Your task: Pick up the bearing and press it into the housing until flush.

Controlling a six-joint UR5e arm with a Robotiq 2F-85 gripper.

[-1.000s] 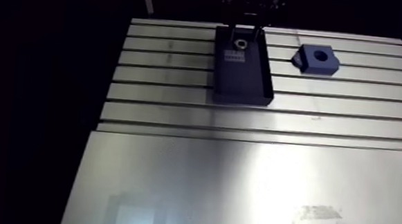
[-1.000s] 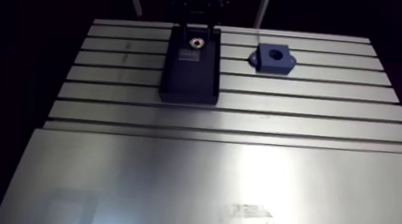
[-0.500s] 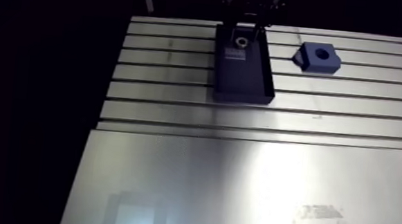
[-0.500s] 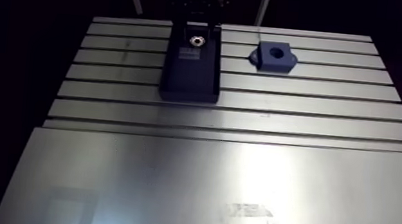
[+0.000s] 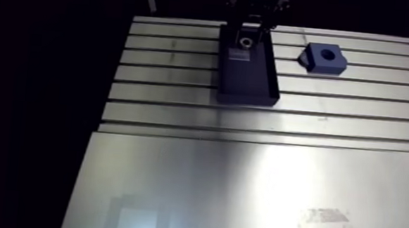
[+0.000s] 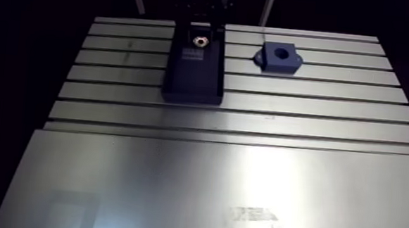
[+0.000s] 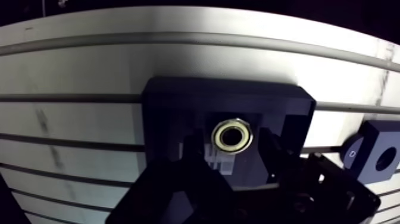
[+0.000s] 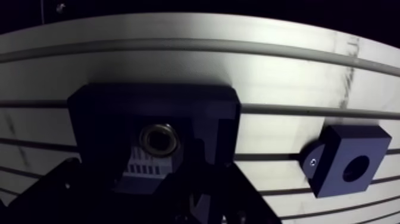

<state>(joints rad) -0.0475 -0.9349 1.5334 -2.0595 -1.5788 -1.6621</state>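
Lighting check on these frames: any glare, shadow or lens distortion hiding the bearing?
Arm view: strong glare on the near sheet of the table, far end dim. Wrist view: slots bow from the wide lens; tray and gripper are near-black, but the bearing glints clearly between the fingers.

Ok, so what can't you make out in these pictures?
- Label in the tray: wrist view, print too small, partly behind the claw.
- Tray's near end: wrist view, hidden by the claw.
- Depth of the hole in the block: too dark in every view.
- Claw's upper part: arm view, dark, cut off by the top edge.
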